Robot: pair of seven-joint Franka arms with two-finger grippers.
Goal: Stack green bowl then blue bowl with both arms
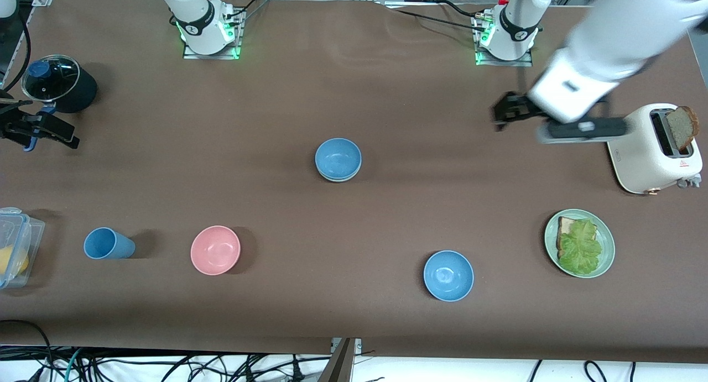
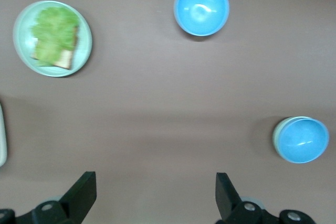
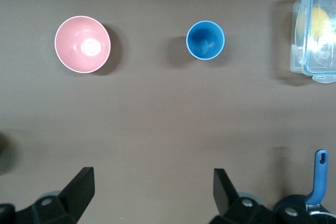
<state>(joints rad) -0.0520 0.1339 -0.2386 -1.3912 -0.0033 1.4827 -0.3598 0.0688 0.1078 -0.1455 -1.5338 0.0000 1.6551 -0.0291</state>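
My stack looks done: the blue bowl (image 1: 338, 157) sits nested in the green bowl (image 2: 276, 136), only a pale green rim showing, at the middle of the front view. Nothing seems left but pulling clear. My left hand (image 1: 508, 113) hangs wide and empty at the upper right of that frame, beside the toaster (image 1: 654, 148). My right hand (image 1: 38, 131), also wide and empty, waits at the left edge by the lidded pot (image 1: 58, 83).
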